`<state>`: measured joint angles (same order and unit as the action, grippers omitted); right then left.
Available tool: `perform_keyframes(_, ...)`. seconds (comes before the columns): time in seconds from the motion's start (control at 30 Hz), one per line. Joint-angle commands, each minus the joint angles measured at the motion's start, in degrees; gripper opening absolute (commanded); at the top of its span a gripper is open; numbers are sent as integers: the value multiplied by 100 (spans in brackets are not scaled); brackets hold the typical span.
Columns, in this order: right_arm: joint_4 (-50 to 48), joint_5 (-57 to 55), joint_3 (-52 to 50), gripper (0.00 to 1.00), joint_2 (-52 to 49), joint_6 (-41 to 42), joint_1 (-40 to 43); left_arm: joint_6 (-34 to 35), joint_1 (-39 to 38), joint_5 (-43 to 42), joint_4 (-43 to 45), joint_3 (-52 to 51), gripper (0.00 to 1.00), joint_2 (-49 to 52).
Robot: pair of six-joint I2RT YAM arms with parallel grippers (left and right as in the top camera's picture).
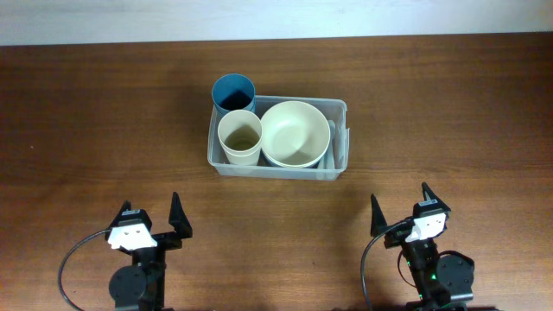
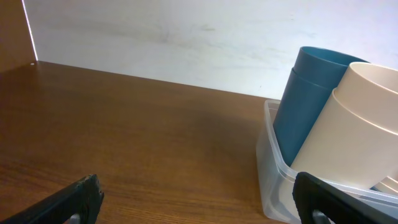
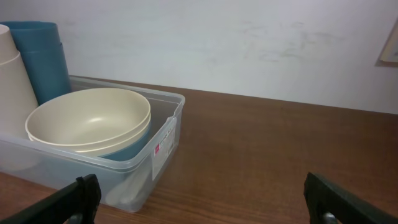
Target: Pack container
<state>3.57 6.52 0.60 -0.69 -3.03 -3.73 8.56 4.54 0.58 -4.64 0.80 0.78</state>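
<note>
The clear plastic container point(image 1: 340, 111) sits at the table's middle back. Inside stand a blue cup point(image 1: 232, 92), a cream cup point(image 1: 239, 136) and a cream bowl point(image 1: 295, 132) nested on a blue bowl. The container also shows in the left wrist view point(image 2: 268, 168) and the right wrist view point(image 3: 163, 140). My left gripper point(image 1: 154, 223) is open and empty at the front left, well short of the container. My right gripper point(image 1: 404, 212) is open and empty at the front right. Their fingers show in the left wrist view point(image 2: 199, 202) and the right wrist view point(image 3: 202, 200).
The table is brown wood point(image 1: 104, 121). A pale wall point(image 3: 249, 43) runs behind its far edge. A pale utensil lies along the container's right inner wall point(image 1: 332, 142).
</note>
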Motion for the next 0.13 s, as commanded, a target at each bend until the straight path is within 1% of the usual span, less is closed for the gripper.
perform_keyframes(0.0,31,17,-28,99,44,4,37,-94,20,-122,-13,-24,99,-48)
perform_keyframes(0.1,31,17,-28,99,44,4,37,-94,17,-122,-13,-24,100,-48)
